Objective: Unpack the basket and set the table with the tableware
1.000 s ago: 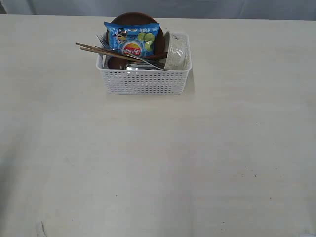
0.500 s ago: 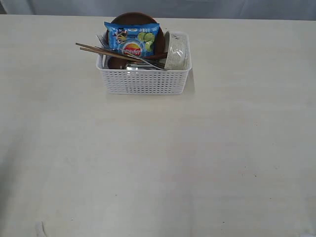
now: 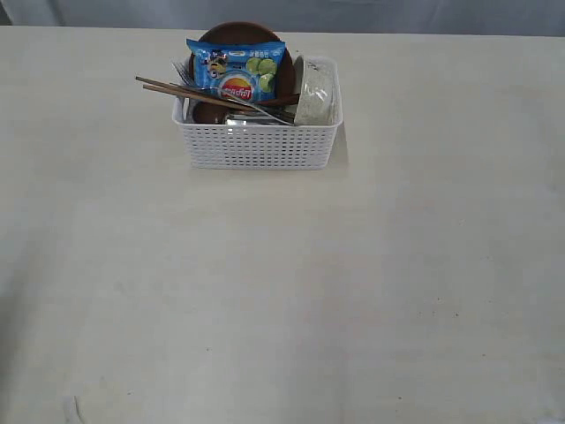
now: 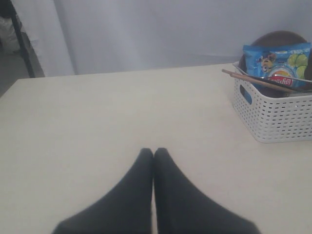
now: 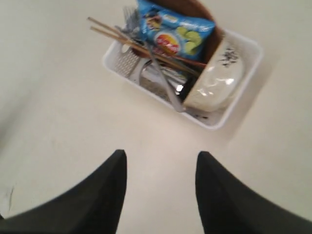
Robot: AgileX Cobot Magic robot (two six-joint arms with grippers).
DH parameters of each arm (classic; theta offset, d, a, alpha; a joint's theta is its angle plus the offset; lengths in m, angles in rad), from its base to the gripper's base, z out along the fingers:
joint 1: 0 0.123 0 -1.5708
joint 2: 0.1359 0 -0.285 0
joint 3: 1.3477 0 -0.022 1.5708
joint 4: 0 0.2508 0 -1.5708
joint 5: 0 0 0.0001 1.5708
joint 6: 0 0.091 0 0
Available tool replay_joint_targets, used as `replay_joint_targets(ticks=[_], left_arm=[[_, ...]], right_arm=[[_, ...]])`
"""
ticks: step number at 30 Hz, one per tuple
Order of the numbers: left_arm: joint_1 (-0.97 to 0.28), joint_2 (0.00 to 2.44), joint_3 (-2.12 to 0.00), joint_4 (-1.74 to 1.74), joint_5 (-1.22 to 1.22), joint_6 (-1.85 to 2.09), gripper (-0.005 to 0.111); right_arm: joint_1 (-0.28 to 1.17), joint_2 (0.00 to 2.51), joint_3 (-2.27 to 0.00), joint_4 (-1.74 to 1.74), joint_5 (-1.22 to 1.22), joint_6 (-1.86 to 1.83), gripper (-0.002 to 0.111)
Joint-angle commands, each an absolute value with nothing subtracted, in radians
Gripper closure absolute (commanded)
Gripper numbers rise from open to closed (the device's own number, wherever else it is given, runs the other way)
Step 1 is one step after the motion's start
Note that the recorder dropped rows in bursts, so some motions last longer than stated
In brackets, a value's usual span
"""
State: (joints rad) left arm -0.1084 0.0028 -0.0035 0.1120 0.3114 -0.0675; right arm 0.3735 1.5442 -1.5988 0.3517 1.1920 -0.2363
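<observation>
The white basket stands at the back middle of the table. Packed in it are a brown plate on edge, an off-white bowl on its side, wooden chopsticks sticking out to the left, a fork, a steel knife and a brown spoon. Neither gripper shows in the exterior view. My left gripper is shut and empty over bare table, with the basket off to one side. My right gripper is open and empty, short of the basket and bowl.
A blue chip bag leans on the plate in the basket, also seen in the right wrist view as a chip bag. A grey curtain hangs behind the table's far edge.
Nothing in the exterior view has moved; basket and contents stay put.
</observation>
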Motion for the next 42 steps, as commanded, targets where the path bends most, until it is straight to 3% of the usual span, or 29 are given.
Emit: replay_joint_targets(ticks=[1,18,42], left_arm=[[-0.115,0.000,0.000,0.100,0.304,-0.067,0.107],[-0.115,0.000,0.000,0.100,0.304,-0.067,0.107],[-0.115,0.000,0.000,0.100,0.304,-0.067,0.107]], right_arm=[[0.448,1.688,-1.678,0.398,1.209,-0.314,0.064],[0.562,2.123,-1.940,0.277,1.135,-0.322,0.064],[0.562,2.264,-1.941,0.308,0.972,-0.370,0.064]])
